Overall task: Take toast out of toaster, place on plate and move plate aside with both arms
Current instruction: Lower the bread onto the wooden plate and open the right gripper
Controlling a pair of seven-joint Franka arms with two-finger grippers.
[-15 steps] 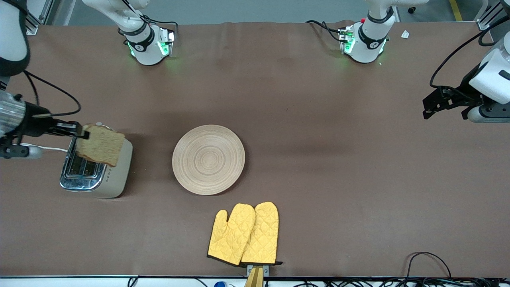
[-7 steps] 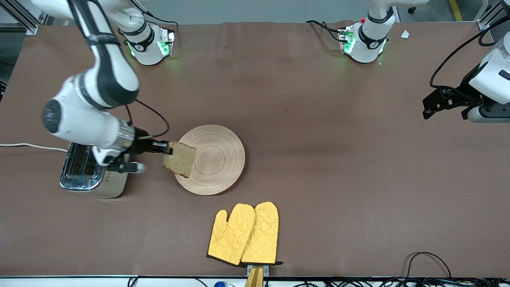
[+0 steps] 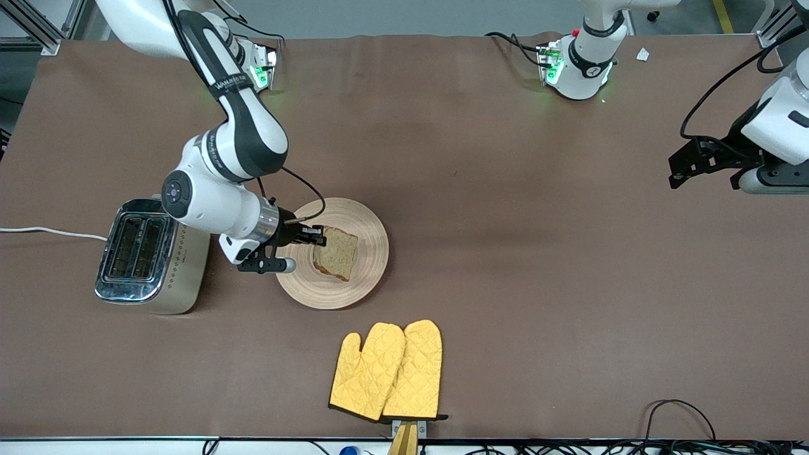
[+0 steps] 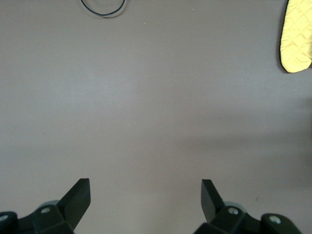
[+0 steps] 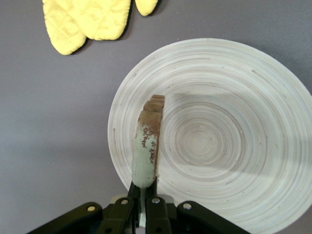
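My right gripper (image 3: 318,236) is shut on the toast (image 3: 336,253), a brown square slice, and holds it over the round wooden plate (image 3: 366,235) in the table's middle. In the right wrist view the toast (image 5: 148,141) shows edge-on between the closed fingers (image 5: 146,189), above the plate (image 5: 229,136). My left gripper (image 3: 686,165) is open and empty above bare table at the left arm's end; its fingers (image 4: 78,197) stand wide apart in the left wrist view. That arm waits.
A silver toaster (image 3: 152,256) stands beside the plate toward the right arm's end, its slots empty. Two yellow oven mitts (image 3: 389,373) lie nearer to the front camera than the plate. Cables run along the table's near edge.
My right arm has carried the toast from over the toaster across to over the plate. The left arm has not moved.
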